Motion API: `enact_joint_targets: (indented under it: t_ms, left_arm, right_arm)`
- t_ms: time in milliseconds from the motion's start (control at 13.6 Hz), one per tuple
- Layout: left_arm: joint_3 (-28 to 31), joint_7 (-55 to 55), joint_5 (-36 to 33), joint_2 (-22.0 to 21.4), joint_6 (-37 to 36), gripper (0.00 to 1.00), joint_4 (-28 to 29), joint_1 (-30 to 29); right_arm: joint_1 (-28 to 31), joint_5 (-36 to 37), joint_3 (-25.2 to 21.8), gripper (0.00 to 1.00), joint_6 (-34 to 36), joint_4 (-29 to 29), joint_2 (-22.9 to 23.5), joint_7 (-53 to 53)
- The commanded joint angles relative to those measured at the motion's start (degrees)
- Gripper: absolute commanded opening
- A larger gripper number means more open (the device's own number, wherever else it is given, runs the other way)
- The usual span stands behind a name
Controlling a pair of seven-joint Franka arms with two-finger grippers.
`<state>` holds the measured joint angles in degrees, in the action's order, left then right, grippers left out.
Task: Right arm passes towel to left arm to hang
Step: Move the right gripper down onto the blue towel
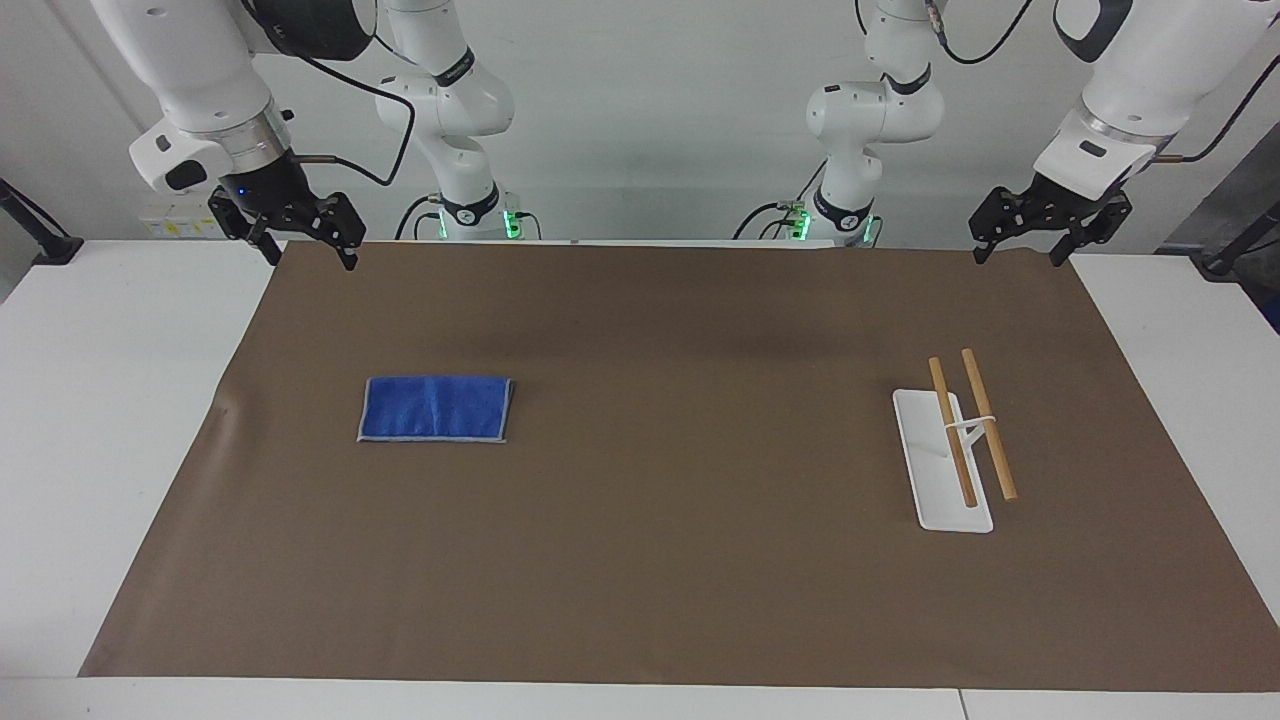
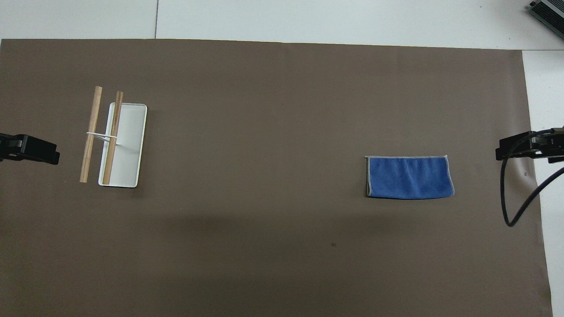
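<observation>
One brown paper sheet (image 1: 640, 600), matte and smooth with a faint crease toward the right arm's end, covers most of the white table (image 1: 90, 450); its edge farthest from the robots lies nearest the facing camera. On it rest two things, well apart. One towel (image 1: 436, 408), a bright-blue rectangle of nubby terry cloth with thin pale-grey stitched edging, lies flat and folded toward the right arm's end of the table, touched by neither gripper. One rack (image 1: 942, 470) stands toward the left arm's end: a flat white oblong base tray with rounded corners, a slim white upright and cross-arm, and two round wooden rods (image 1: 988, 422) carried side by side, parallel to the tray's long side. One rod hangs over the tray, the other just outside its rim. The tray holds nothing but the upright's foot.

Two white jointed arms with black panels wait raised at the two ends of the sheet. The right gripper (image 1: 306, 248) hangs near the middle of one end of the sheet, black fingers spread and holding nothing. The left gripper (image 1: 1030, 245) hangs near the middle of the other end, fingers likewise spread and unladen.
</observation>
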<state>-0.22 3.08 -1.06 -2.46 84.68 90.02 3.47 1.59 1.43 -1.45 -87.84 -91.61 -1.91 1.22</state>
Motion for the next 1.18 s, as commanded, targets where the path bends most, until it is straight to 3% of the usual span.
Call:
enact_joint_targets:
  t_ms: [0, 1105]
  left_arm:
    - [-0.22, -0.53, -1.22, -0.97, -0.31, 1.00, 0.77, -0.22]
    - [-0.22, -0.62, -1.22, -0.97, -0.31, 1.00, 0.77, -0.22]
  right_arm:
    - [0.17, 0.68, 0.13, 1.00, -1.55, -2.61, -1.87, -0.43]
    - [0.08, 0.15, 0.13, 1.00, -1.81, -5.24, -3.19, -0.43]
